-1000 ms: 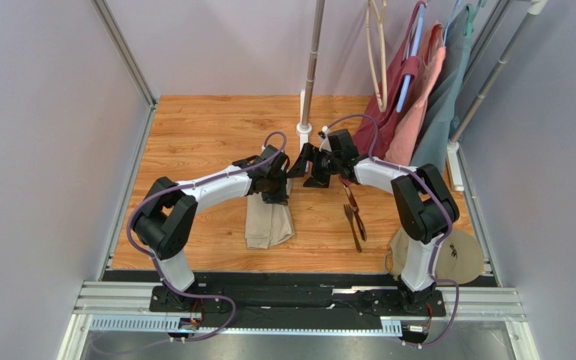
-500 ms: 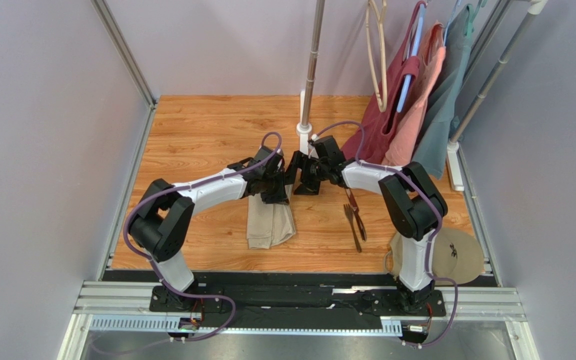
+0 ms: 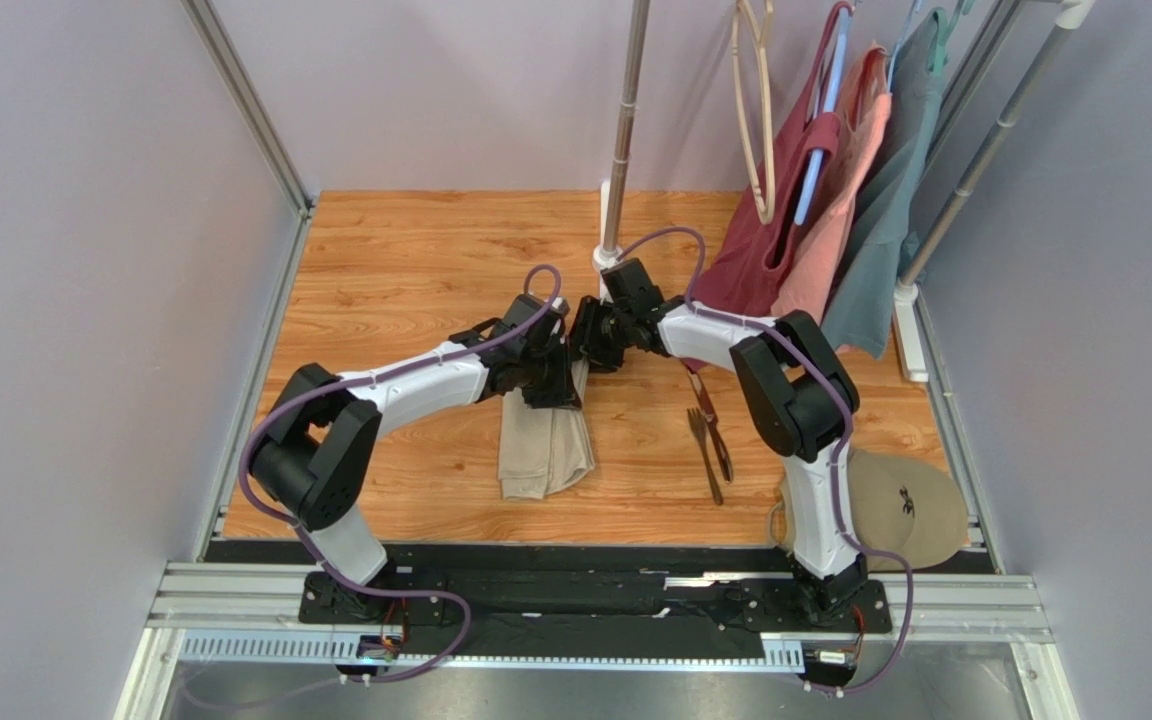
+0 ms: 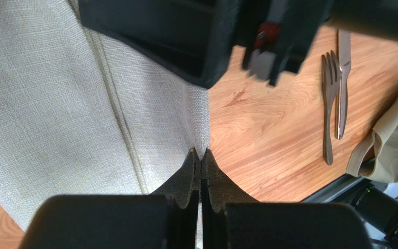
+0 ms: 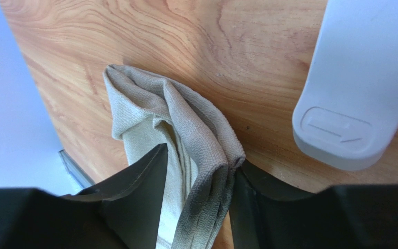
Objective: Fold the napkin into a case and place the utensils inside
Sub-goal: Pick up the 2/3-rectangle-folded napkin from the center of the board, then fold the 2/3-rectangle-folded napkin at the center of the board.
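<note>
Right now: left gripper (image 4: 200, 155) pressed together, tips pinching the right edge of the napkin (image 4: 56, 104). Right gripper (image 5: 198, 176) straddling a bunched fold of the same cloth at its far end, fingers (image 5: 144, 176) either side, touching it. Napkin folded into a narrow strip on the wooden table (image 3: 387, 255). Utensils (image 3: 708, 432) just right of it, side by side.

You get bright, even light overhead, soft short shadows on the orange-brown wooden tabletop (image 3: 417, 255), sharp top view, left wrist's near black gripper fingers (image 4: 190, 181) blurred, no glare.
</note>
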`<action>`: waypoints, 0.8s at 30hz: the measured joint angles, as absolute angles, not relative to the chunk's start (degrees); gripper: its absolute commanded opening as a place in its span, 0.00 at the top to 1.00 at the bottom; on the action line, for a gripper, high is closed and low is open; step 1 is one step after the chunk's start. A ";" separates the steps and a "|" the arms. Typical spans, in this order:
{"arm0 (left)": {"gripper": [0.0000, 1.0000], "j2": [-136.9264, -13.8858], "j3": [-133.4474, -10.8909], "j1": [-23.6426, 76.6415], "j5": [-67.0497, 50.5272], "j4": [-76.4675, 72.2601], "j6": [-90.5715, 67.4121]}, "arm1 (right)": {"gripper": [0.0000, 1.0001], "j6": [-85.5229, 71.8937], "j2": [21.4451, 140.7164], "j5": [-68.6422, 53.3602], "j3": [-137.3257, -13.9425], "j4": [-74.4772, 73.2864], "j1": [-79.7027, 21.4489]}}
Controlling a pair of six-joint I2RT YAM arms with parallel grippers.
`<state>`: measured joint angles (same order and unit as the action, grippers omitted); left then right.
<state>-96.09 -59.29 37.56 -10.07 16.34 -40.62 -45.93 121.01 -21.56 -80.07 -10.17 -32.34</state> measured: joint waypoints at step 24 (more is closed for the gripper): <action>0.30 -87.31 -50.65 45.93 3.81 12.01 -41.06 | 1.00 -41.95 127.92 6.28 -102.94 -46.89 -39.31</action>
